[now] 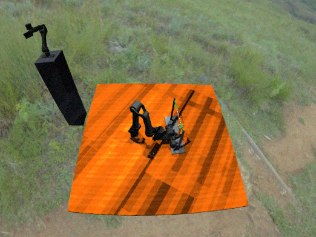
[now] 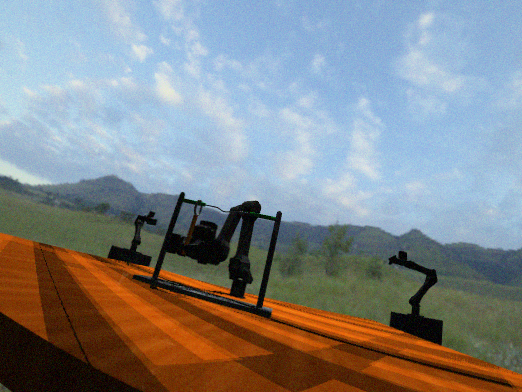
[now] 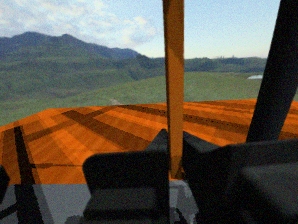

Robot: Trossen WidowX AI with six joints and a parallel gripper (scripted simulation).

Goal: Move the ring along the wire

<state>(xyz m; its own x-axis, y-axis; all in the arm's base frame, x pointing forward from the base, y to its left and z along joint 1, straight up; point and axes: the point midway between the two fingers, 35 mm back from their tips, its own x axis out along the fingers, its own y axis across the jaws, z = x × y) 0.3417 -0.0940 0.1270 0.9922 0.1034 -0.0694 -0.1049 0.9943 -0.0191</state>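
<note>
So from my remote seat: the black parallel-jaw gripper has its jaws clamped tight on the long orange handle. In the wrist view the handle runs straight up out of the top of the picture, squeezed between the two dark fingers near its lower end. A thick black post leans up on the right side of that same view, just beside the gripper.

In the exterior view the handle hangs down from a small ring, which sits on the short green stretch of wire right next to the left-hand black post. The ring is too small for me to see whether the wire threads cleanly through it, but it's up at wire height. The thin grey wire wiggles off toward the other green bit by the second post, well apart from the ring.

The black six-joint arm reaches from its base behind the frame over to the handle. The whole frame stands on a flat grey base plate on the orange striped wooden table top.

Top view is too small to tell much about the fingers.
</note>
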